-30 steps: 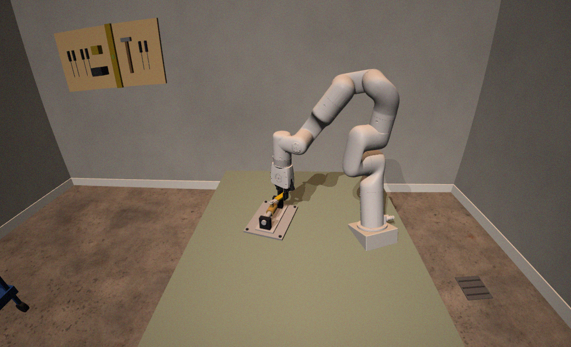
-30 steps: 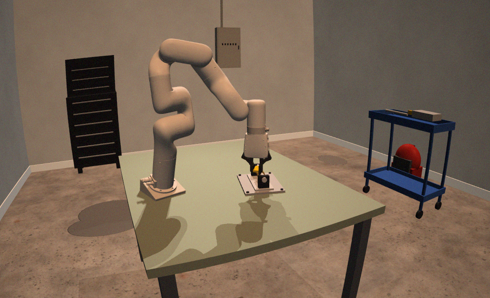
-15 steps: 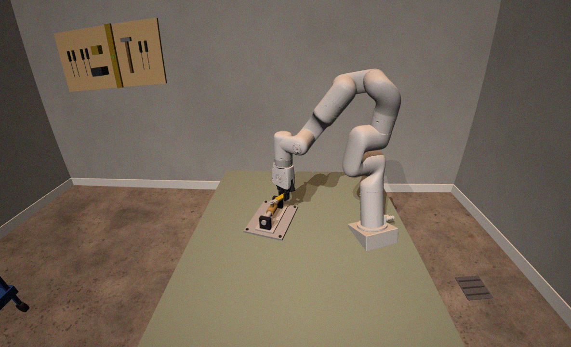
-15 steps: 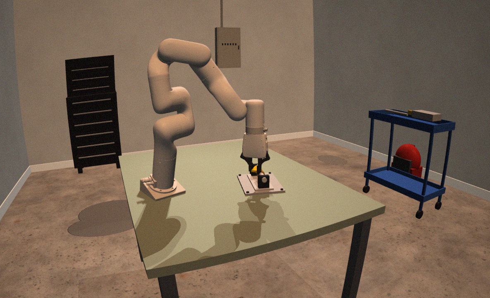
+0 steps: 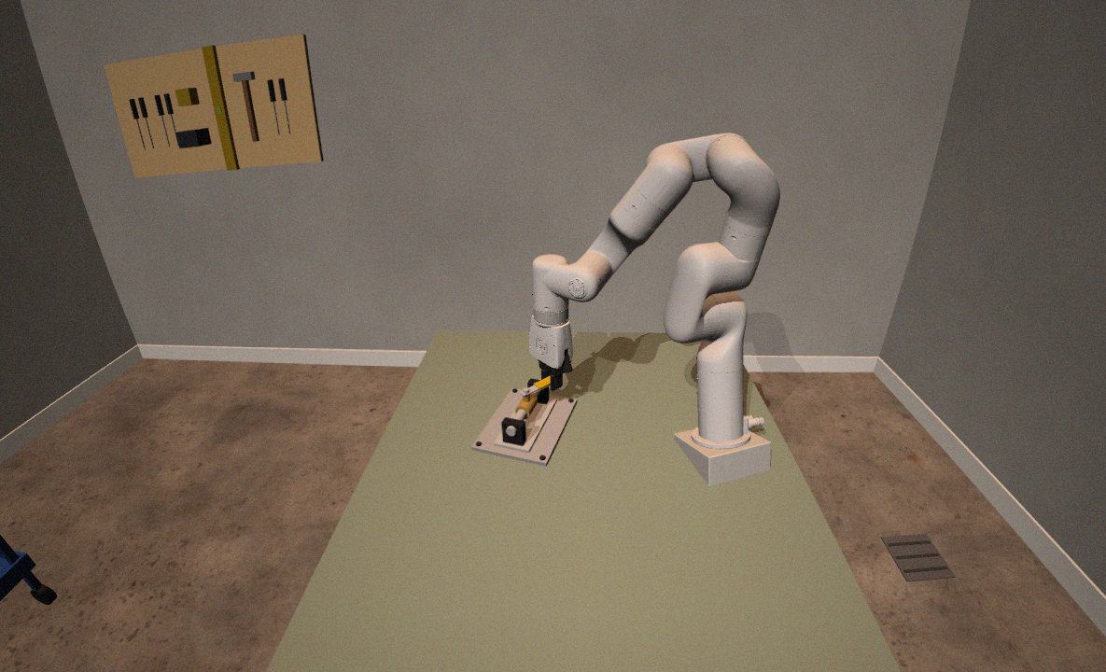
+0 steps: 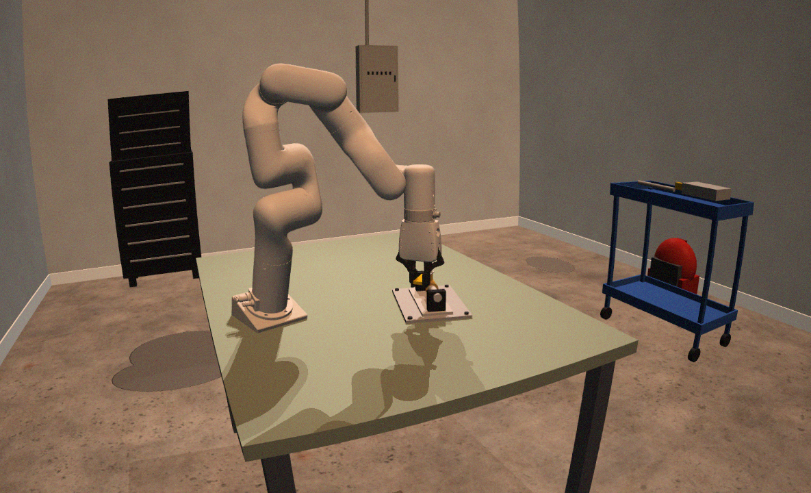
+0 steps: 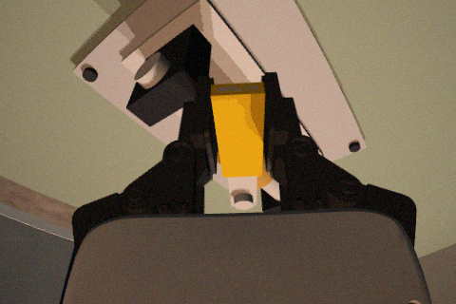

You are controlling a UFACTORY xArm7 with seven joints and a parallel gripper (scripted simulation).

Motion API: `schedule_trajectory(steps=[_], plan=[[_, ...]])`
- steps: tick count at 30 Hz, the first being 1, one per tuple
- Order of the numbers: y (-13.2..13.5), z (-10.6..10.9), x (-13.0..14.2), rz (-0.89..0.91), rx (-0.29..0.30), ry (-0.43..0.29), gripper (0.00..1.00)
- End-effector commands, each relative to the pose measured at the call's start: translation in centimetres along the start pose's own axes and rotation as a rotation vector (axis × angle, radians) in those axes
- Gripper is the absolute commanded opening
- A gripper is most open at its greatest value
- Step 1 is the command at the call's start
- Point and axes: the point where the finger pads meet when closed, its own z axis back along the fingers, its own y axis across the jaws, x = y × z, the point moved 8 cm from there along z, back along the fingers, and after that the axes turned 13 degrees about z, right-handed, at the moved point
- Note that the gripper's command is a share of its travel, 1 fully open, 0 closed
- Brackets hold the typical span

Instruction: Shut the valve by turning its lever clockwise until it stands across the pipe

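Note:
The valve sits on a pale base plate (image 5: 558, 426) (image 6: 457, 305) (image 7: 279, 26) on the green table. Its pipe (image 5: 525, 407) runs between two black blocks; the nearer block (image 5: 512, 431) (image 6: 436, 299) faces the cameras. The yellow lever (image 5: 542, 384) (image 6: 418, 280) (image 7: 238, 133) stands at a slant to the pipe, pointing out towards the arm's side. My gripper (image 5: 550, 376) (image 6: 419, 276) (image 7: 237, 96) points straight down and is shut on the lever's outer part, one black finger on each side. The stem shows between my fingers.
The arm's base (image 5: 721, 451) (image 6: 268, 312) is bolted to the table beside the valve. A blue cart (image 6: 677, 245) with a red object stands off the table, a black drawer cabinet (image 6: 152, 183) by the far wall.

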Motion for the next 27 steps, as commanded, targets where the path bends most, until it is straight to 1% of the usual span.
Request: schedule_trajectory(steps=[1, 21, 27], plan=[[0.12, 0.10, 0.10, -0.028, -0.002, -0.001, 0.00], [0.98, 0.10, 0.38, -0.149, -0.002, -0.001, 0.00], [1.06, 0.10, 0.41, -0.160, -0.002, -0.002, 0.00]])
